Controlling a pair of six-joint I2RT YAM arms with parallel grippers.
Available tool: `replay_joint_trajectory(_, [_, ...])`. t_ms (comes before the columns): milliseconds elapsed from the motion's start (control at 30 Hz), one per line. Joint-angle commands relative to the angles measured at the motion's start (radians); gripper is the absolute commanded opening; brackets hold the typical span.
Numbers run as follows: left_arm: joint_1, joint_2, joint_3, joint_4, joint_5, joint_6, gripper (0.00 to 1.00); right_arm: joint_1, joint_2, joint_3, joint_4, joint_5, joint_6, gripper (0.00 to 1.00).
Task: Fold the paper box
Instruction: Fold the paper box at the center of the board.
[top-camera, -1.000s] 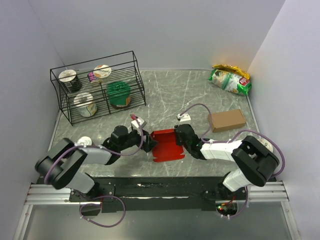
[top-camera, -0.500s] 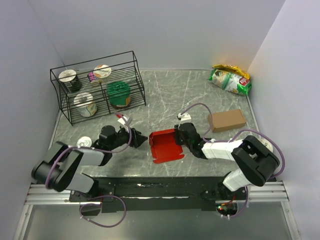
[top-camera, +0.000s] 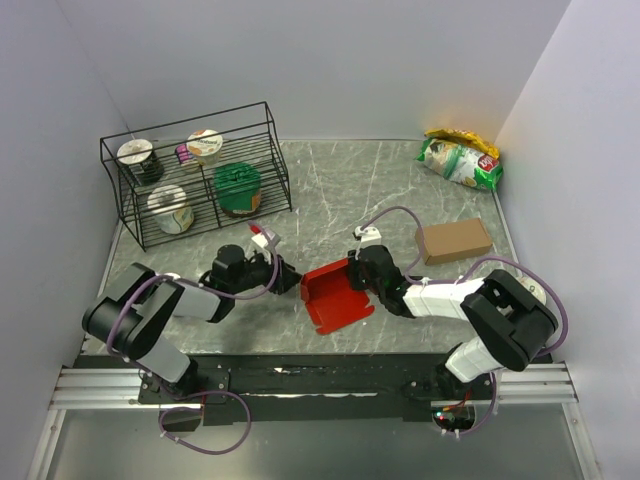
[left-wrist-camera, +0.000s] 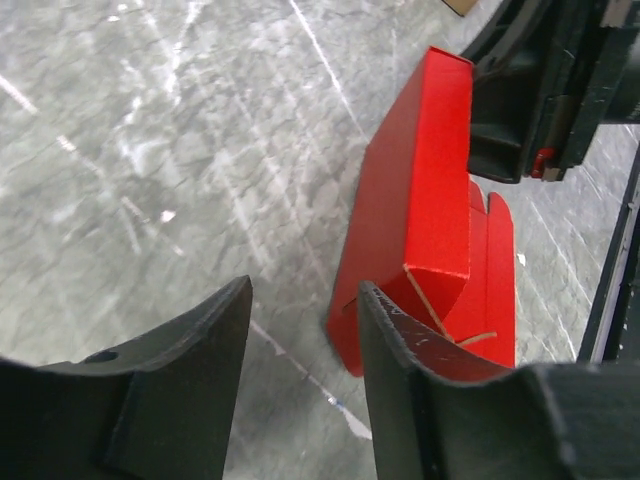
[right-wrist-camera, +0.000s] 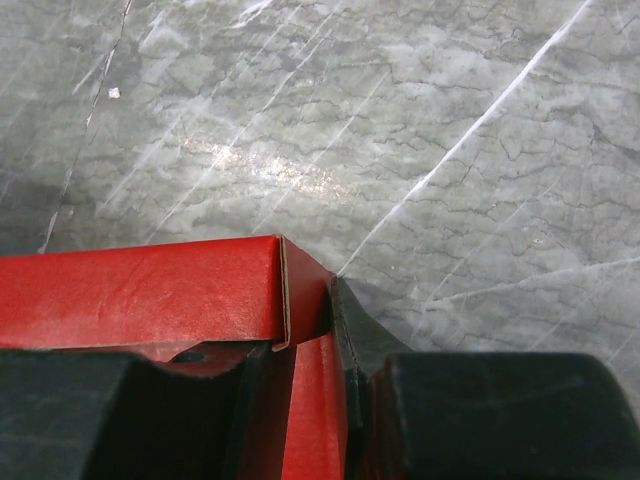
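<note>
Grey veined stone makes up the surface (top-camera: 350, 190), closed in by pale walls. A wire rack (top-camera: 128, 222) of tubs stands at the far left. A snack bag (top-camera: 460, 160) and a brown cardboard box (top-camera: 453, 241) lie well off to the right.

The paper box (top-camera: 335, 300) sits near the middle of the surface, towards the near edge, between the two arms. It is partly formed: its base lies flat and one long wall stands up along the far side. That wall runs left to right, from the left arm's side to the right arm's side.

The right gripper (top-camera: 355, 272) is clamped on the right end of this raised wall. In the right wrist view the red card (right-wrist-camera: 150, 285) passes between the fingers of the right gripper (right-wrist-camera: 300, 340), with a corner fold just beyond them.

The left gripper (top-camera: 287, 278) is just beside the box's left end. Its jaws stand apart with bare stone and an edge of the red box showing between them. In the left wrist view the paper box (left-wrist-camera: 425, 200) lies ahead and to the right of the left gripper (left-wrist-camera: 303, 300), and its long wall leads away towards the other arm. The near corner of the box is next to one finger (left-wrist-camera: 400, 350); I cannot tell whether they touch.

The left arm is the free one and the nearer to the unfolded left end. Any next fold there probably calls for it to shift towards the box, so that the card comes further between its jaws.
</note>
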Motion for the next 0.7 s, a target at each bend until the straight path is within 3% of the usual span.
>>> replay_joint_trajectory(0, [-0.035,0.005,0.038,-0.014,0.012,0.049,0.51,-0.009,0.015,0.004,0.030,0.000,-0.003,0.26])
replay_joint_trajectory(67, [-0.051,-0.024,0.016,-0.018,-0.053,0.043,0.53,-0.012,0.017,0.007,0.026,0.003,-0.002,0.26])
replay_joint_trajectory(167, [-0.057,-0.072,-0.054,0.001,-0.165,-0.017,0.66,-0.013,0.017,0.007,0.021,0.008,0.003,0.26])
replay_joint_trajectory(300, [-0.057,-0.119,-0.120,-0.007,-0.285,-0.086,0.69,-0.016,0.020,0.008,0.018,0.006,0.006,0.26])
replay_joint_trajectory(667, [-0.109,-0.096,-0.123,0.051,-0.180,-0.034,0.60,-0.019,0.017,0.005,0.016,-0.003,0.012,0.26])
